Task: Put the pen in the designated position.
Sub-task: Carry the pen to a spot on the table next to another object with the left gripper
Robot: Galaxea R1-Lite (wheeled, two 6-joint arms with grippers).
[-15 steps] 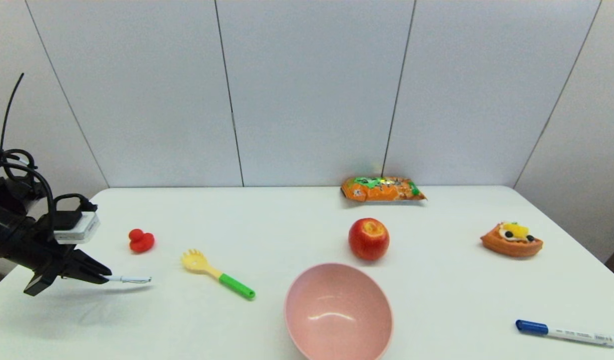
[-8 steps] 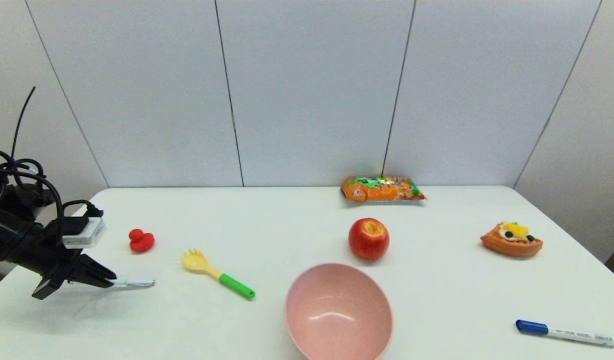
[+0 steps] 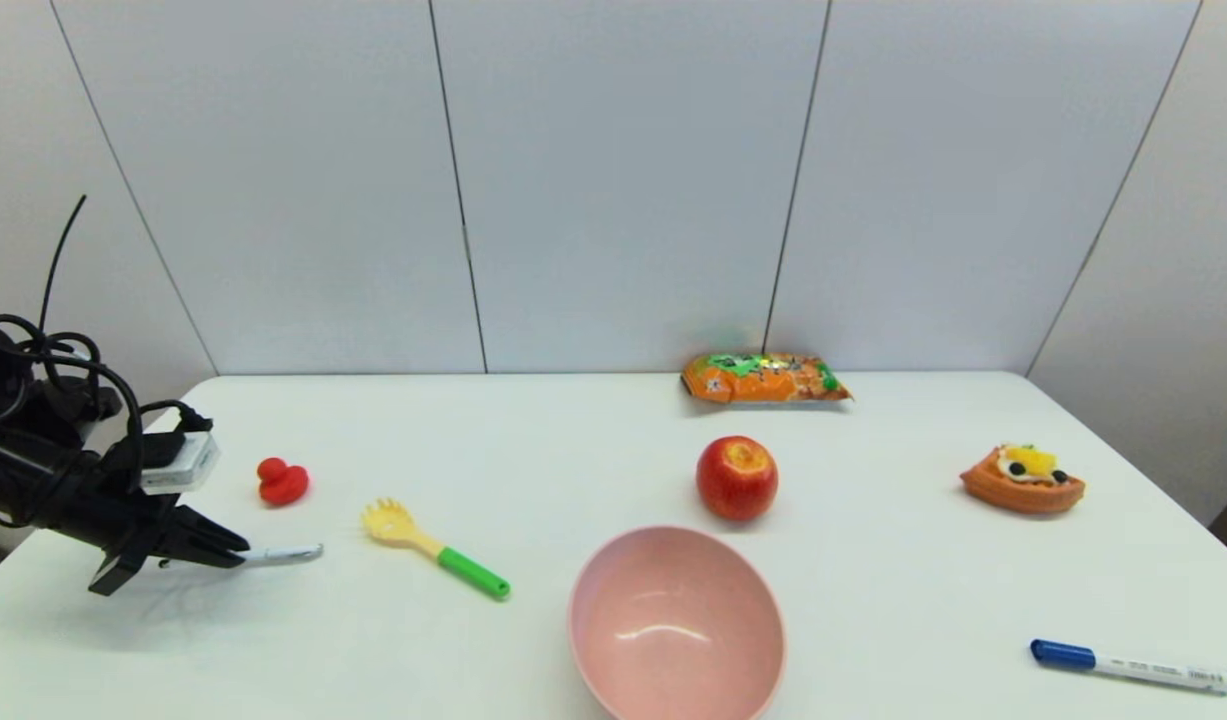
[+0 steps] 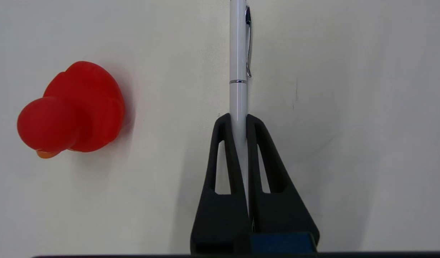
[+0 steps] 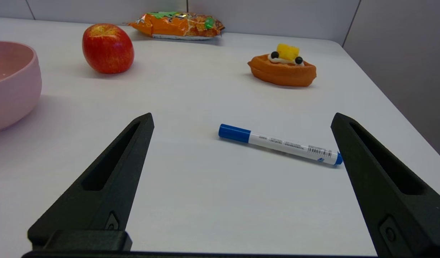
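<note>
Shifted rightward: left gripper point(image 3: 235, 551) clamped on pen point(image 3: 283, 553); long axis straight ahead of fingers, duck point(image 4: 71, 109) beside. Right gripper point(image 5: 241, 122) spread, idle.

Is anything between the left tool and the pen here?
Nothing: the left tool is already shut on the pen, which sticks out past its tips. The red duck sits off to one side, clear of both.
</note>
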